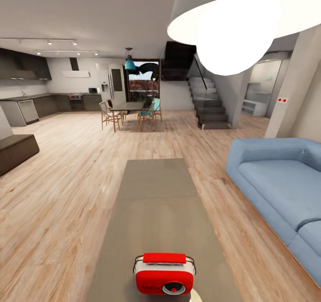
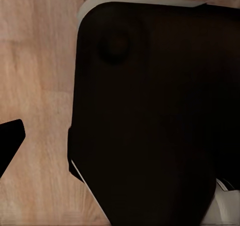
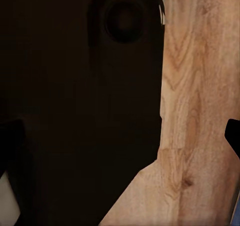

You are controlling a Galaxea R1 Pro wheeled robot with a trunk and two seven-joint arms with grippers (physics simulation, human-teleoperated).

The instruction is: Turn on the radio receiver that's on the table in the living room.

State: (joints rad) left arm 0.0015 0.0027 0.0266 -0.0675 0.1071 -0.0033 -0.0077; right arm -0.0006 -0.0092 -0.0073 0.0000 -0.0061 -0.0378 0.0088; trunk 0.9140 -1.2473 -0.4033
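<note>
Nearest the head camera sits the radio receiver [image 1: 164,274], a small red-fronted set with a white rounded body and a round dial low on its face. It stands upright at the near end of the bench [image 1: 154,195], a long, low grey-taupe top seamed into sections that runs away from the camera down the middle of the living room.

Going from left to right across the head view: a dark low cabinet [image 1: 15,151] stands at the left edge on the light wood plank floor [image 1: 71,195]. Behind it, well apart, the dark-cabinet kitchen [image 1: 40,103] lines the far wall. Further right, a dining table with wooden chairs [image 1: 129,111] stands under a teal pendant lamp [image 1: 129,63], before a window. Right of that, a grey staircase [image 1: 209,108] climbs toward the upper floor. A big white ceiling lamp [image 1: 232,34] hangs close overhead. The light blue sofa [image 1: 278,186] lies along the right side, beside the bench but apart from it.

In the left wrist view a dark rounded robot body [image 2: 155,116] blocks most of the floor, and one black fingertip [image 2: 10,138] shows at the edge. In the right wrist view a similar dark body [image 3: 75,101] covers the planks, with a black fingertip [image 3: 232,136] at the edge. Whether either pair of fingers is wide or narrow, I cannot tell.
</note>
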